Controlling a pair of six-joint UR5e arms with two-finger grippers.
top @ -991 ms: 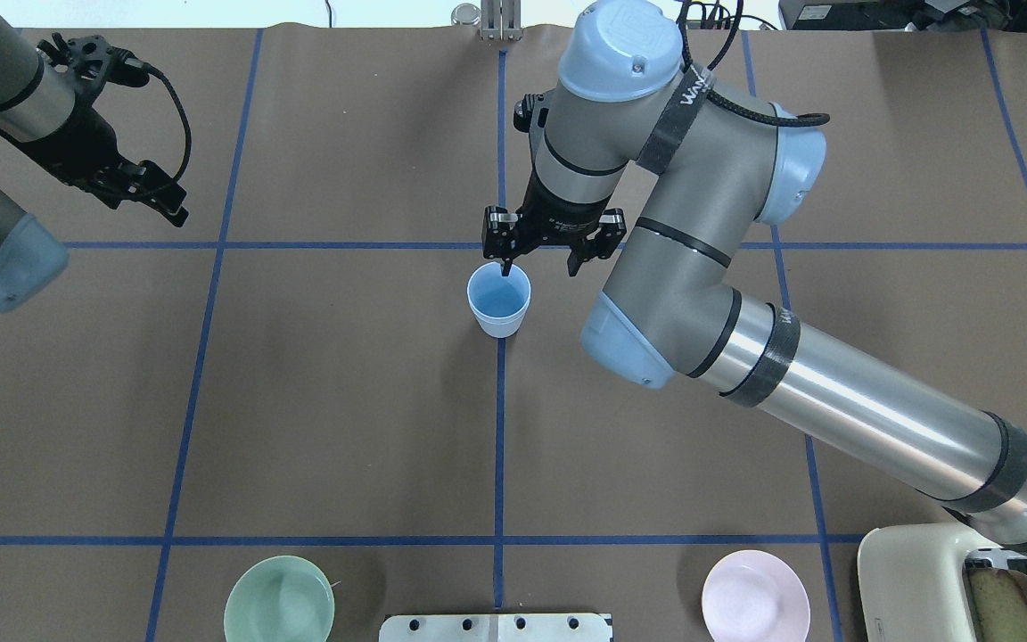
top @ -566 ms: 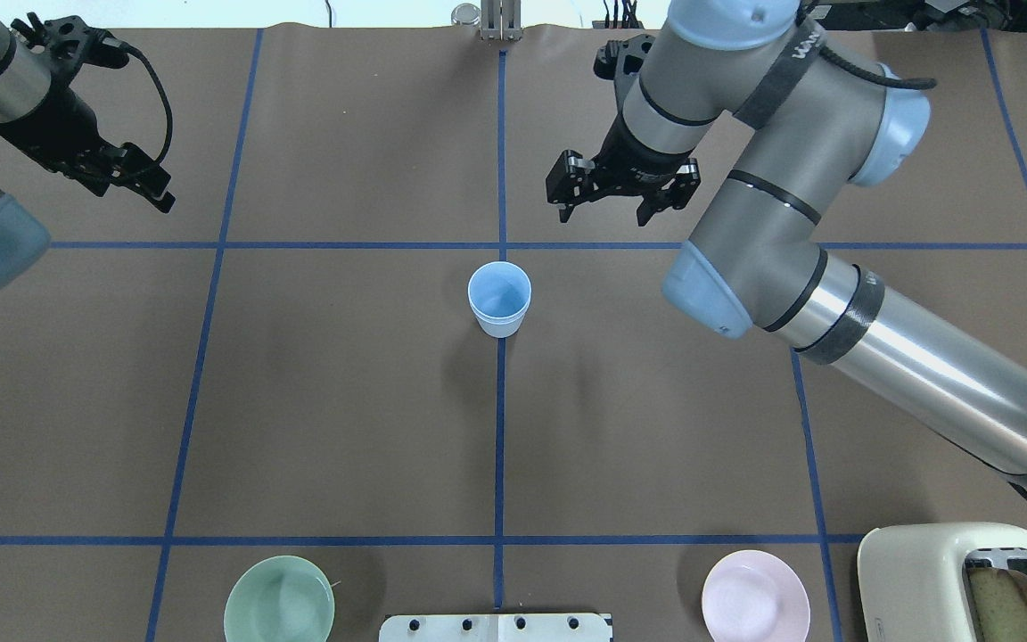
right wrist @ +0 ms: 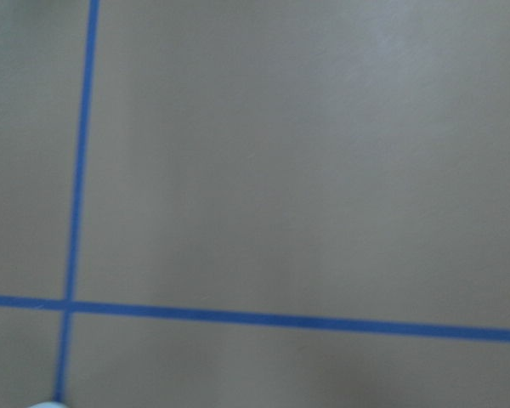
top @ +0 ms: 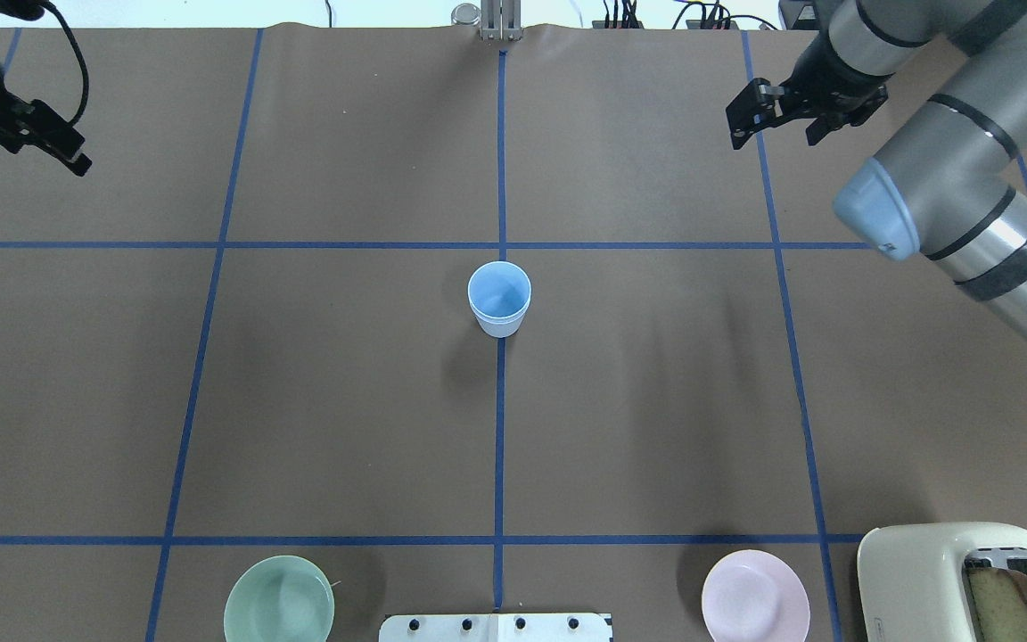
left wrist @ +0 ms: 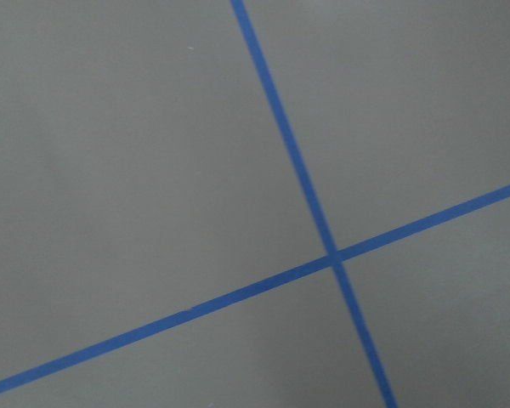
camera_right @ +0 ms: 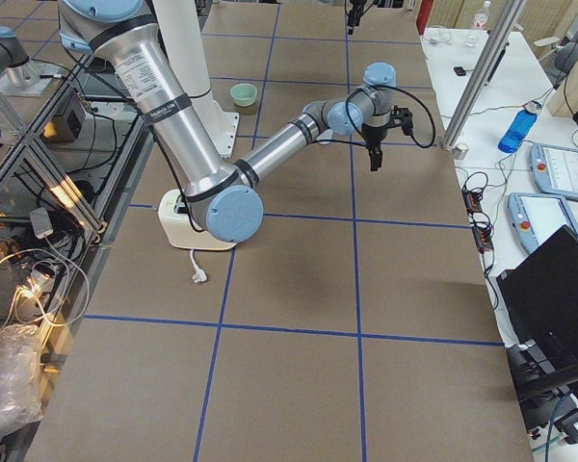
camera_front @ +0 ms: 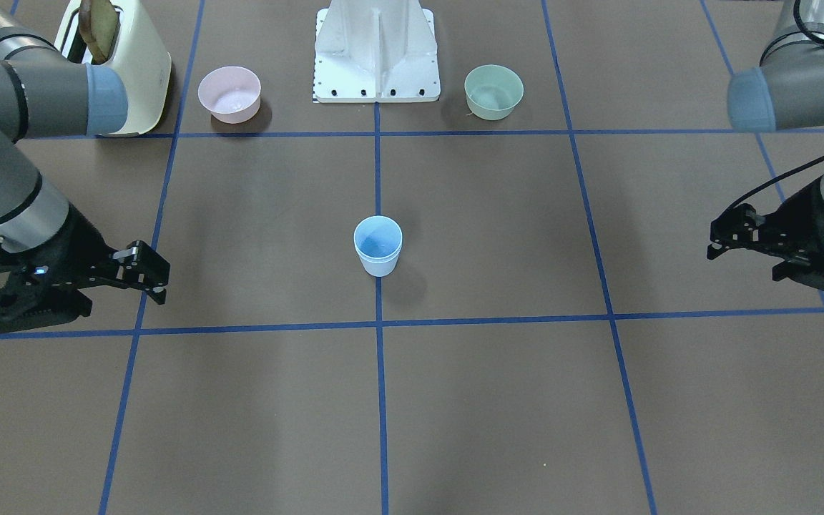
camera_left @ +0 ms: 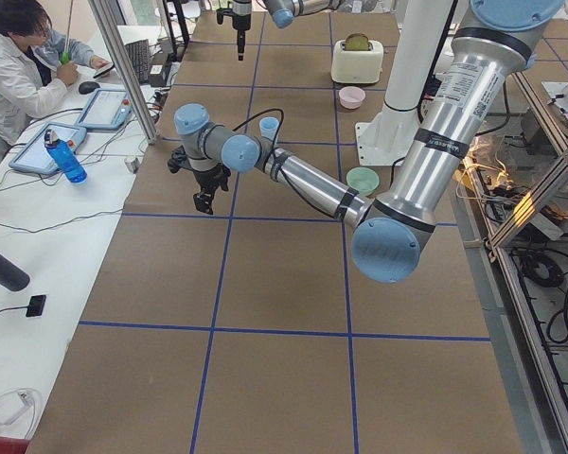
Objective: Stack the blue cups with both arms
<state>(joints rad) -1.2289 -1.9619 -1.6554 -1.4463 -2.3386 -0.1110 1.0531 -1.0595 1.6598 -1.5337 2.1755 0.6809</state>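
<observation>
The two blue cups (top: 499,301) stand nested, one inside the other, upright at the table's centre on the middle tape line. They also show in the front view (camera_front: 378,247). My right gripper (top: 772,134) is open and empty, far back and to the right of the cups; it shows in the front view (camera_front: 76,300) too. My left gripper (top: 45,152) is open and empty at the far back left, and shows in the front view (camera_front: 744,263). Both wrist views show only brown table paper and blue tape, but for a sliver of the cups' rim at the bottom left edge of the right one.
A pale green bowl (top: 279,599) and a pink bowl (top: 755,596) sit at the near edge, either side of the white base (top: 496,627). A cream toaster (top: 932,571) with bread stands near right. Operators' desks lie beyond the far edge.
My right gripper has drawn away from the cups' rim, back and to the right. My left gripper has moved further left and back. The cups have not moved.
</observation>
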